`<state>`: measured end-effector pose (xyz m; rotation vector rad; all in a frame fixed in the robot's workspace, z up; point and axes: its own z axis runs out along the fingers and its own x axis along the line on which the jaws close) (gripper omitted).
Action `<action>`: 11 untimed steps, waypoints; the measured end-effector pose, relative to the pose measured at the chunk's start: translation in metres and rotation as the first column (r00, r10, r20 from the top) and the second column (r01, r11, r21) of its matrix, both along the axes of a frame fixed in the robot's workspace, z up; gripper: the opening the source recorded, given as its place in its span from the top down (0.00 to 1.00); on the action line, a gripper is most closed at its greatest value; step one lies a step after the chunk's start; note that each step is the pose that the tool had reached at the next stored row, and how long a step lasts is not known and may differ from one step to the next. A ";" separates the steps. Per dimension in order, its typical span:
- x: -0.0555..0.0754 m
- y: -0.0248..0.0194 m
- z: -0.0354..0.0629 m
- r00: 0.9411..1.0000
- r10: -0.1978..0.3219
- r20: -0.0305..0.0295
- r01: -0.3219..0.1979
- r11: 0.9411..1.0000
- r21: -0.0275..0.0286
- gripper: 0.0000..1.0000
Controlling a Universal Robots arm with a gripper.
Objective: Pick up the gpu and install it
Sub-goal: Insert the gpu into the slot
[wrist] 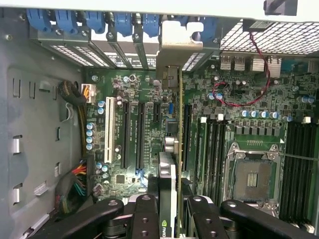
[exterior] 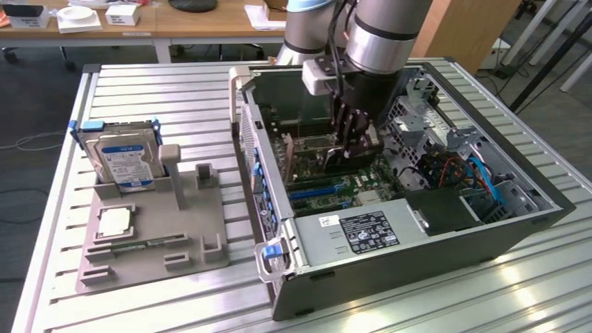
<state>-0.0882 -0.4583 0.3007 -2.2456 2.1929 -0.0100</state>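
The gpu (wrist: 168, 169) is a thin dark card seen edge-on, standing upright over the green motherboard (wrist: 144, 84) inside the open computer case (exterior: 518, 229). My gripper (wrist: 169, 204) is shut on it, one black finger on each face. The card's pale bracket end (wrist: 182, 45) reaches the row of rear slot openings with blue clips. It runs parallel to the long black expansion slots (wrist: 139, 134). Whether it sits in a slot I cannot tell. In the exterior view my gripper (exterior: 356, 142) is deep in the case with the gpu (exterior: 319, 158) below it.
Left of the case in the exterior view, a grey fixture (exterior: 185, 229) holds a silver hard drive (exterior: 125, 156), a processor chip (exterior: 113, 222) and a green memory stick (exterior: 138, 244). Inside the case are the power supply (exterior: 365, 232), the processor socket (wrist: 254, 177) and cable bundles (wrist: 75, 184).
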 end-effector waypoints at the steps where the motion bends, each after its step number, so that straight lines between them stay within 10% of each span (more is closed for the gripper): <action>1: 0.000 -0.0001 -0.0006 1.000 0.000 0.000 0.000 1.000 0.000 0.73; 11: -0.002 -0.0004 -0.0124 1.000 0.000 0.000 0.000 1.000 0.000 0.73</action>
